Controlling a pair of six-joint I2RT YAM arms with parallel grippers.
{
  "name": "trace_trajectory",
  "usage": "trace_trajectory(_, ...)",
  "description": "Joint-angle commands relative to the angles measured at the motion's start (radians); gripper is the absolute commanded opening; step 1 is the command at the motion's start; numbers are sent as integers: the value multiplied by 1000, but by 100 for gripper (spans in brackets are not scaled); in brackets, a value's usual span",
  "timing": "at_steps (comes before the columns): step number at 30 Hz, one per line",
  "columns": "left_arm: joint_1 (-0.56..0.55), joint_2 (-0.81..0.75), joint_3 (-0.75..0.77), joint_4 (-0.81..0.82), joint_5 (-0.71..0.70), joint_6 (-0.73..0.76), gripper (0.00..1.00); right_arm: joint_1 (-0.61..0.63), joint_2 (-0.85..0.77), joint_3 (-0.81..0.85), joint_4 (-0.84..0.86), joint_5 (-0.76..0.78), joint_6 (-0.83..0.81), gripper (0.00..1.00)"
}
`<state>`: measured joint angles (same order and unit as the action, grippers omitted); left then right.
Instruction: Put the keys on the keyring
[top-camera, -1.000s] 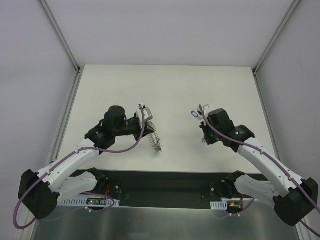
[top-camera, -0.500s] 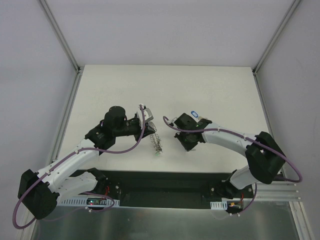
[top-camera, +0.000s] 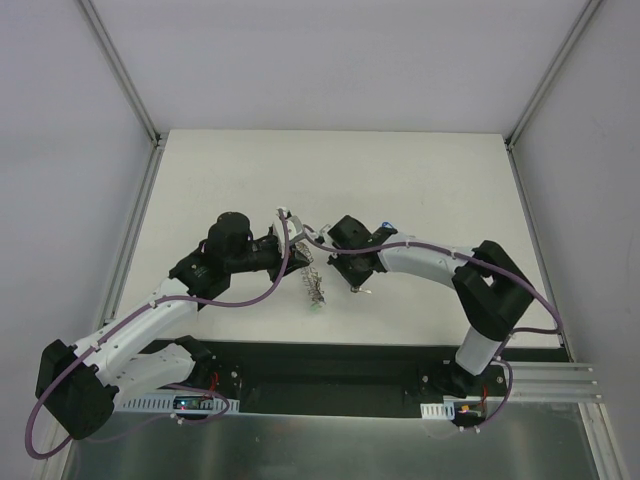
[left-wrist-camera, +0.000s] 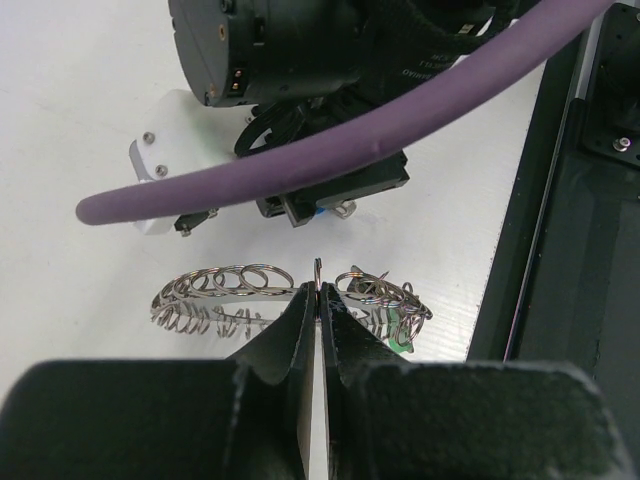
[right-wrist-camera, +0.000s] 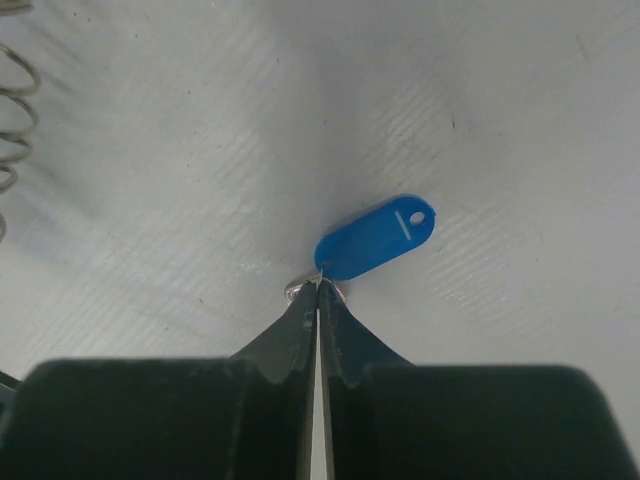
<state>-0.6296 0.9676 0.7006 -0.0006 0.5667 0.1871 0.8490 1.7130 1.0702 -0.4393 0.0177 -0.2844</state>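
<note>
When you read the overhead view, start with the white worktop (top-camera: 420, 180): both arms reach over its near half and meet close to its middle. The left arm (top-camera: 150, 315) extends from the lower left. The right arm (top-camera: 440, 262) bends across from the right, so the two wrists sit just beside each other.

The left hand (left-wrist-camera: 317, 300) is closed, its fingertips pinched on the wire of the keyring (left-wrist-camera: 235, 281). The keyring stands on edge at the grip, with its coiled loops spreading to either side of the fingers. You cannot tell from these views whether its lower edge touches the worktop.

The right hand (right-wrist-camera: 317, 295) is also closed, gripping the small silver end of the blue-tagged key (right-wrist-camera: 375, 237). The blue tag projects beyond the fingertips, up and to the right in the right wrist view. A few coils of the keyring show at the left edge of that same view, apart from the key.

A green tag (left-wrist-camera: 402, 335) sits among the loops at the right end of the keyring, as the left wrist view shows it.
</note>
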Motion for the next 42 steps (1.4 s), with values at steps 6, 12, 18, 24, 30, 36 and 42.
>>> trace_trajectory(6,-16,-30,37,28,19,0,0,7,27,68,37,-44,-27,16)
trace_trajectory(12,-16,-41,36,28,21,2,0,13,-75,30,71,6,-6,27)
trace_trajectory(18,-19,-52,31,28,15,5,0,30,-242,-155,255,70,17,51)
trace_trajectory(24,-21,-56,31,28,15,5,0,42,-381,-389,567,122,53,64)
trace_trajectory(30,-22,-53,30,28,12,6,0,70,-444,-607,859,198,57,47)
trace_trajectory(36,-22,-47,28,27,7,12,0,88,-391,-659,977,206,50,34)
trace_trajectory(42,-22,-41,30,24,4,14,0,99,-331,-653,1008,205,50,30)
